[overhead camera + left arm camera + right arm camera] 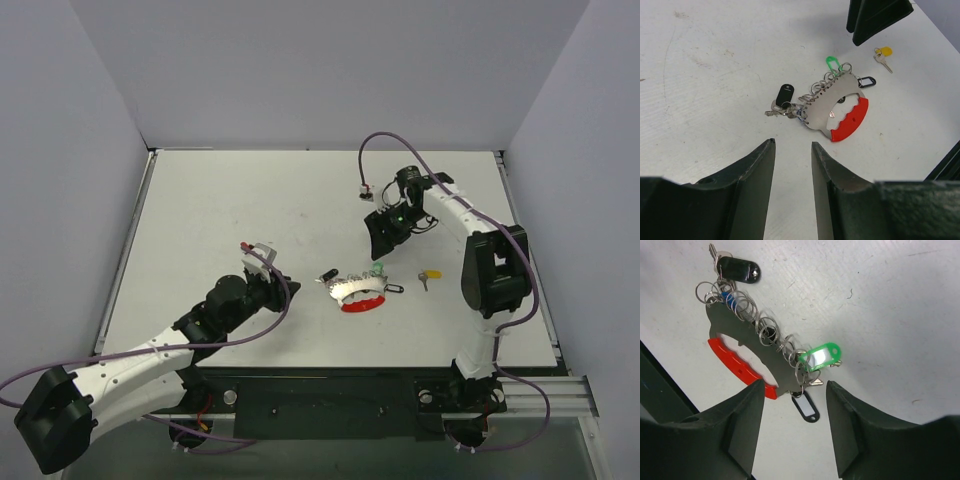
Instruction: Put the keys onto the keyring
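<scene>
Right wrist: green-tagged key (819, 357) on the keyring (737, 367) — tag label unreadable.

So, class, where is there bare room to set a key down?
Bare: the table between back wall and left gripper, and the near edge below the keyring. Crowded: around keyring, yellow key and right gripper.

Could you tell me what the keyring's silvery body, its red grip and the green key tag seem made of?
The silvery body looks like brushed sheet metal: flat, dull grey sheen. The red grip is probably matte moulded plastic: even colour, wavy edge. The green key tag seems glossy translucent plastic with a pale label window.
</scene>
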Available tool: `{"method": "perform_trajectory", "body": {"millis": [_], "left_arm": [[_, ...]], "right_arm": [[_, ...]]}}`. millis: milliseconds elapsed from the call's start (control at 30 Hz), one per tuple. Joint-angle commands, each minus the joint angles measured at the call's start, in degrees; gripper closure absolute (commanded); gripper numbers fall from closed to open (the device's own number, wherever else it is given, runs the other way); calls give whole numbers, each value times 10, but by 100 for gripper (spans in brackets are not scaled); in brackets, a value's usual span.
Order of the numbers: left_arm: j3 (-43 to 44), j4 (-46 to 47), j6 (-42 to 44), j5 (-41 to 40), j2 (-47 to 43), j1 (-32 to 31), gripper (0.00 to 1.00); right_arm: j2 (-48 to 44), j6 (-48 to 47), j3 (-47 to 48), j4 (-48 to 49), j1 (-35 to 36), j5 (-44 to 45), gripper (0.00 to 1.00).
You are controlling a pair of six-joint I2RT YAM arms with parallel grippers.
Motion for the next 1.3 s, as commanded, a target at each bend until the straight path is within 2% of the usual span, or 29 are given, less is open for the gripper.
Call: {"method": "perform_trajectory", "body": {"millis": [0,33,67,133,200,233,333,400,533,700,833,1167,1267], "left_arm": [[12,-3,-9,-5,-11,6,55],[17,-25,-10,-8,-20,9,55],[33,-37,-9,-13,-33,13,55],[66,-87,-2,-22,-54,17,55],[109,-151,24,-35,-72,24,55],[139,-204,45,-51,-80,28,55],[190,-302,108,-93,-117,32,54],[208,-334,162,-123,-143,32,54],[175,-322,265,-155,-209,32,53],[98,-270,294,-169,-288,32,50],[76,-258,311,-180,-318,32,48],[73,-258,316,-165,-313,34,48],[73,-257,317,-161,-312,33,48]], "right_arm": [[-80,-113,21,-54,26,17,50],[-87,-141,21,-71,50,11,50],[-96,-210,18,-105,67,-4,50],[-103,-270,1,-115,121,-4,50],[-98,-281,-6,-106,172,11,51],[-91,-264,-4,-93,200,32,53],[-68,-126,14,-19,234,79,57],[-57,-53,13,26,248,112,60],[-40,40,-6,89,285,205,60],[-10,112,-2,116,312,309,61],[4,126,-3,114,320,313,63],[33,136,7,96,339,356,70],[41,137,8,87,339,353,78]]}}
